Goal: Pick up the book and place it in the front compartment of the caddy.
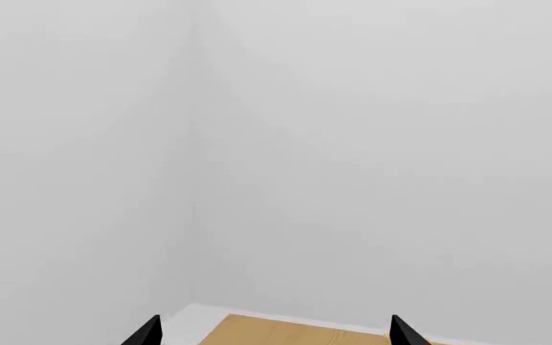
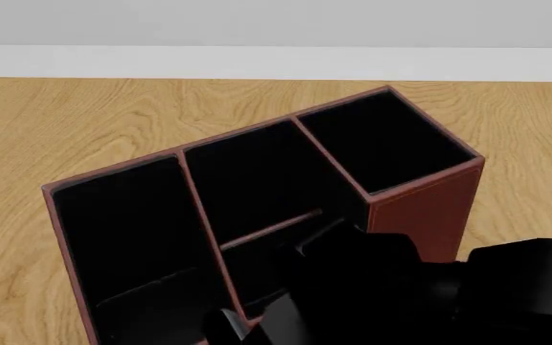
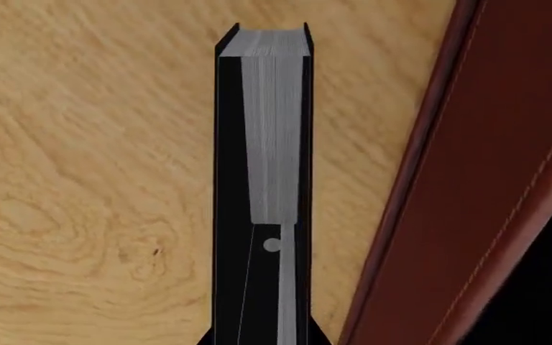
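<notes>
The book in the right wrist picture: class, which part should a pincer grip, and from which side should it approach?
Grip the two flat black covers of the book, one finger on each, coming in over the grey page edge. The book is thin across its covers, so they fit between the fingers. The right pincer appears to clamp it this way, beside the box wall.

I see the caddy [image 2: 420, 208] mid-frame in the head view: red-brown leather-look walls, black lining, thin dividers making several compartments, standing upright and turned at an angle on the desk. The lower centre of it is hidden behind dark arm parts. In the right wrist view the book [image 3: 274, 129] shows black covers and grey-white page edges, seen edge-on, just beside the caddy's outer wall [image 3: 487, 187], above the wood.
</notes>
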Controlling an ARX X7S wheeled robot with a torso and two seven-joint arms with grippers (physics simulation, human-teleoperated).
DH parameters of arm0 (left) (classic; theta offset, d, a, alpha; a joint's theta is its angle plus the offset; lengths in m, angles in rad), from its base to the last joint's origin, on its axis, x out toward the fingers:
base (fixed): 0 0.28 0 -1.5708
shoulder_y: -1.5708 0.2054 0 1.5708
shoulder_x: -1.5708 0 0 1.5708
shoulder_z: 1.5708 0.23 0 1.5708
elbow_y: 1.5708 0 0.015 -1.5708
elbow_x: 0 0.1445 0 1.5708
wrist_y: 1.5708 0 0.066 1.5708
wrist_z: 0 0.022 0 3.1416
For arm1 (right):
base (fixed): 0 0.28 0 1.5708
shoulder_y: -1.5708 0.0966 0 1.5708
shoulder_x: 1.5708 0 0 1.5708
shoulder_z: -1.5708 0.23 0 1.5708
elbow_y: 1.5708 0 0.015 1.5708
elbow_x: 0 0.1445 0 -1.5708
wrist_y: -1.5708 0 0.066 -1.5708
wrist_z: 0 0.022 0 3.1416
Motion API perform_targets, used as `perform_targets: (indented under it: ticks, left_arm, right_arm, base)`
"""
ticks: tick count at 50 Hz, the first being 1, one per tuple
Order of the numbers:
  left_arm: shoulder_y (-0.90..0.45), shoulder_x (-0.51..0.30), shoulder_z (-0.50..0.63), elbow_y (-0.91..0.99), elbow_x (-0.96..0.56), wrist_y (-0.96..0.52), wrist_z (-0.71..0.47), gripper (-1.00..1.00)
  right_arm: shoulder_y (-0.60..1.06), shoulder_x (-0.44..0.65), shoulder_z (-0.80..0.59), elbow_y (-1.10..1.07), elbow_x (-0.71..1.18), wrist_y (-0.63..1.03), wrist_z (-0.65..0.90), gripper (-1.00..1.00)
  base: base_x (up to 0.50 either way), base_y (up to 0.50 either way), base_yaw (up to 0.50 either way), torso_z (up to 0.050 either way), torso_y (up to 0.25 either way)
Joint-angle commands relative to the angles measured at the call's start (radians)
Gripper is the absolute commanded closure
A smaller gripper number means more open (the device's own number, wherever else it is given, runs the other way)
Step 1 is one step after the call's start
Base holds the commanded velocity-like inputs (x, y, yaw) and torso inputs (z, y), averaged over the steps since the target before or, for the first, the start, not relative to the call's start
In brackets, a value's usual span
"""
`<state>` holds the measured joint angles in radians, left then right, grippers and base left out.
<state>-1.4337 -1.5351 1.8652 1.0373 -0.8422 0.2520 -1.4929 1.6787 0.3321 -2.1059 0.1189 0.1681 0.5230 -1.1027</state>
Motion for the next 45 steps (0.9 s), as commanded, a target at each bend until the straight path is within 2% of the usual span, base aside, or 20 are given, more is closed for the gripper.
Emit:
perform_targets:
  ticks: [1,14,24,30,33,45]
  left_arm:
    - [-0.092,0.02,0.05,0.01,0.009,-0.003,0.022,-1.0]
    - [-0.186,0.038,0.151,0.008,0.008,-0.001,0.008,-1.0]
    - [-0.217,0.052,0.175,0.006,0.002,-0.001,0.004,-1.0]
    - [-0.23,0.06,0.185,0.006,0.0,0.0,0.0,-1.0]
    - [-0.242,0.07,0.188,0.006,-0.008,-0.005,-0.003,-1.0]
    - [-0.288,0.064,0.238,0.009,0.002,0.008,-0.001,-1.0]
  right_arm:
    - [0.095,0.033,0.026,-0.158,-0.036,0.065,-0.047,1.0]
    - [0.218,0.12,0.07,-0.396,0.008,0.218,-0.071,1.0]
    - [0.333,0.192,0.135,-0.58,0.039,0.34,-0.074,1.0]
    - [0.362,0.223,0.208,-0.694,0.112,0.482,-0.073,1.0]
    - [0.391,0.239,0.194,-0.732,0.098,0.493,-0.075,1.0]
    - [0.456,0.287,0.284,-0.855,0.142,0.617,-0.064,1.0]
  base:
    - [0.0,0.0,0.0,0.0,0.0]
    - [0.0,0.0,0.0,0.0,0.001]
    - [0.0,0.0,0.0,0.0,0.001]
    - [0.0,0.0,0.0,0.0,0.002]
    - [0.0,0.0,0.0,0.0,0.0]
    - [0.0,0.0,0.0,0.0,0.001]
